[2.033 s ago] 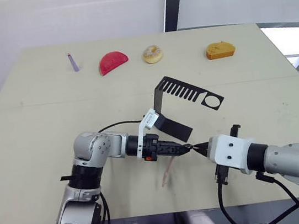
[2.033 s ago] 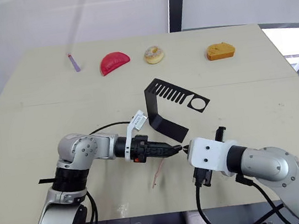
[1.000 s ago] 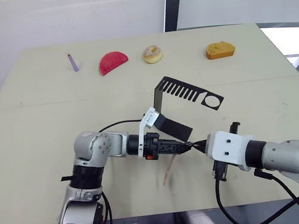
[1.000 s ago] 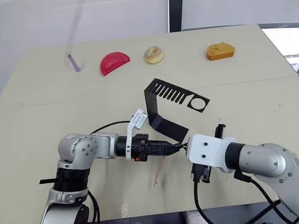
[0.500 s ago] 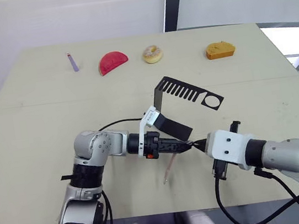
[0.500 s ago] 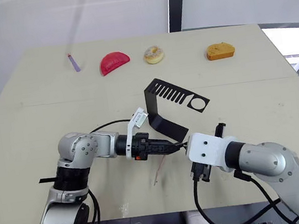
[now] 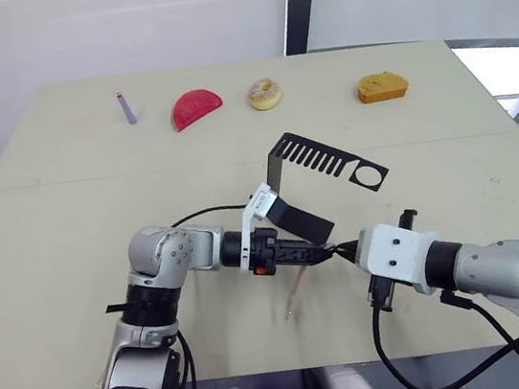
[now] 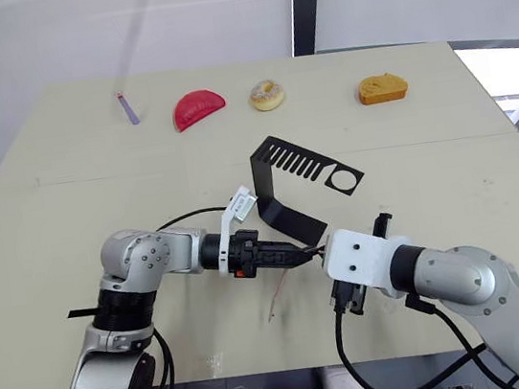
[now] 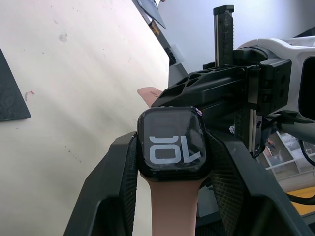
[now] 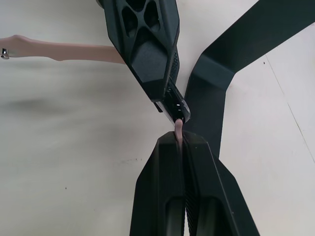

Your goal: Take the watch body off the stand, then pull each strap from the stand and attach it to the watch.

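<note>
Low over the beige desk (image 7: 59, 213), both arms reach inward, tips meeting. Left end effector (image 9: 172, 162) clamps the watch body (image 9: 171, 143); right end effector (image 10: 178, 142) pinches a pink strap (image 10: 177, 129).

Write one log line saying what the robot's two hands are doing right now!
left tool: shut on small black rounded-square watch body, one pale pink strap attached | right tool: shut on second pale pink strap, at watch body
</note>
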You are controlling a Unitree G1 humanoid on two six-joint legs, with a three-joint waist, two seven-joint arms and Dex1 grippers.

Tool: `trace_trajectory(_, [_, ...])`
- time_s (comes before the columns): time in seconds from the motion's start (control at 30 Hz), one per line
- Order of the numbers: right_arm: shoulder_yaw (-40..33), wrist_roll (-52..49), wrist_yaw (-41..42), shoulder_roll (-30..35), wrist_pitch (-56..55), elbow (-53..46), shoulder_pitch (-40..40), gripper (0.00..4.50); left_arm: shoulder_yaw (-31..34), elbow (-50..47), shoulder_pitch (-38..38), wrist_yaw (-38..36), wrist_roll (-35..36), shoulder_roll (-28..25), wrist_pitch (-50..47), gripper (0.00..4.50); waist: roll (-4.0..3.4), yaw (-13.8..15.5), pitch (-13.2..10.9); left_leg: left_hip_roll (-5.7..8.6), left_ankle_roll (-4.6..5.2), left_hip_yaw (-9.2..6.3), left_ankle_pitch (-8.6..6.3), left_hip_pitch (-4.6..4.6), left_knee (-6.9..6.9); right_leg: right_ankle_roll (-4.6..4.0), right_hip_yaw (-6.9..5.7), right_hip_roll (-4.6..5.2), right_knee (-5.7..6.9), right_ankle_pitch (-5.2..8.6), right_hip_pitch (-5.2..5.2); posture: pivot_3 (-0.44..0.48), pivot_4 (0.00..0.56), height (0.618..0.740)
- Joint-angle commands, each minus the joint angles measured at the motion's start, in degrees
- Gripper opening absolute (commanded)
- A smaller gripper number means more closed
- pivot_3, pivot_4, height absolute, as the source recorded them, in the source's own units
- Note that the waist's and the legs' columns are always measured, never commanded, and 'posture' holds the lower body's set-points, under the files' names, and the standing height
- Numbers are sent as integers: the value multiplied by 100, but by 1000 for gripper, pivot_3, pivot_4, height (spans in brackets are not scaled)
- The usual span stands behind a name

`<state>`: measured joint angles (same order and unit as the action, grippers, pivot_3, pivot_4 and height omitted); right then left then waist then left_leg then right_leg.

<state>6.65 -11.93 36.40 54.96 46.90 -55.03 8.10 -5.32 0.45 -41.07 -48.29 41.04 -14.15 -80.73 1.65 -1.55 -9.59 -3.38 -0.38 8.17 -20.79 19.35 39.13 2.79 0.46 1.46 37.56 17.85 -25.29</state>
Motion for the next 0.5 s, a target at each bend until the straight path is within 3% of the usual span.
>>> trace_trajectory(0.03, [36, -80, 68, -88, -106, -373, 176, 0, -137, -332, -171, -115, 364, 237, -31, 1602, 0, 0, 0, 0, 0, 0, 0, 0, 0, 0, 0, 0, 0, 0, 0, 0, 150, 737])
trace_trajectory(0.5, [62, -51, 66, -99, -94, -357, 181, 0, -137, -335, -192, -120, 369, 248, -21, 1602, 0, 0, 0, 0, 0, 0, 0, 0, 0, 0, 0, 0, 0, 0, 0, 0, 150, 737])
